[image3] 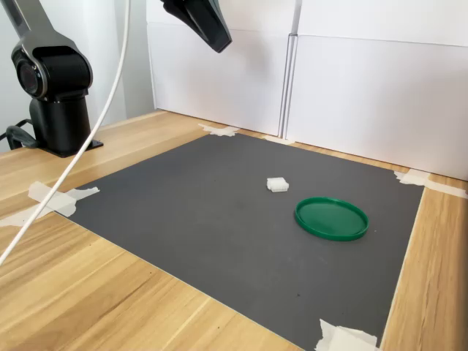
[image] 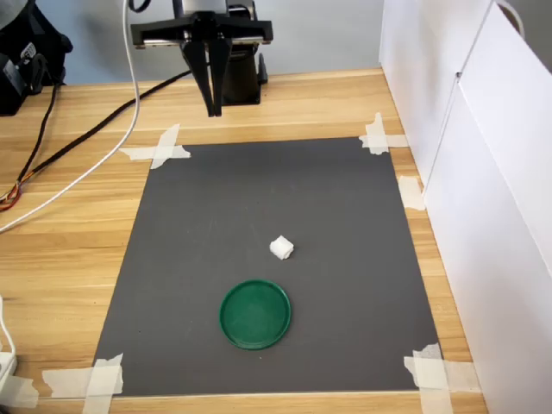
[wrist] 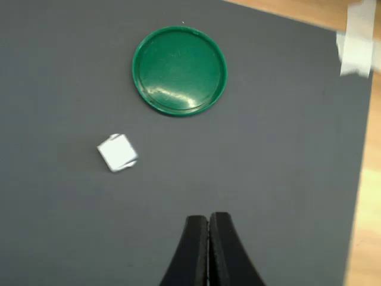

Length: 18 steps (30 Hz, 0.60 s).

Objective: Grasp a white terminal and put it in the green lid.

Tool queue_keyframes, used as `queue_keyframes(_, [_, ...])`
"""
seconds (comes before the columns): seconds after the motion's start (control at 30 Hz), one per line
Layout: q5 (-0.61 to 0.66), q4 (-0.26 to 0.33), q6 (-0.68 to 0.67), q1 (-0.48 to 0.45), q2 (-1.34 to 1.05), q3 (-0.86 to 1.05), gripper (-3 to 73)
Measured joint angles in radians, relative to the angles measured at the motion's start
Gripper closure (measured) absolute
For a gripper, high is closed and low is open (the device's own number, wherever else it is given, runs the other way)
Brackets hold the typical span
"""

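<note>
End effector (image: 214, 108) raised high over the far edge of the dark mat (image: 216, 216) in the first exterior view; fingers pressed together, nothing held. Wrist view confirms: the two black tips meet w/ no gap.

White terminal (image: 281, 247) lies on the mat, roughly mid-mat, free on all sides. Green lid (image: 255, 314) sits just beside it, toward the near edge in the first exterior view; apart, not touching. Lid rim-up, empty, so it can take a drop from above.

Mat is taped at the corners to the tabletop (image: 78, 259), presumably to keep the work area fixed; dark surface gives good contrast for the white part.

Judgement: task not begun. Next: open the jaws, move out over the terminal, descend. Terminal sits rotated rel. to the fingers in the wrist view (wrist: 116, 152), so wrist yaw prob. needed to close on flat faces. Risk: small part, may slip or get nudged.
</note>
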Motion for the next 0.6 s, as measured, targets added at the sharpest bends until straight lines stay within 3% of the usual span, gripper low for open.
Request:
queue_keyframes(0.17, [0.063, 0.006, -0.171, 0.0, 0.085, -0.079, 71.6])
queue_keyframes(0.43, [0.218, 0.077, -0.41, 0.0, 0.206, -0.158, 71.6])
queue_keyframes(0.6, [0.235, 0.103, -0.573, 0.0, 0.261, -0.169, 71.6])
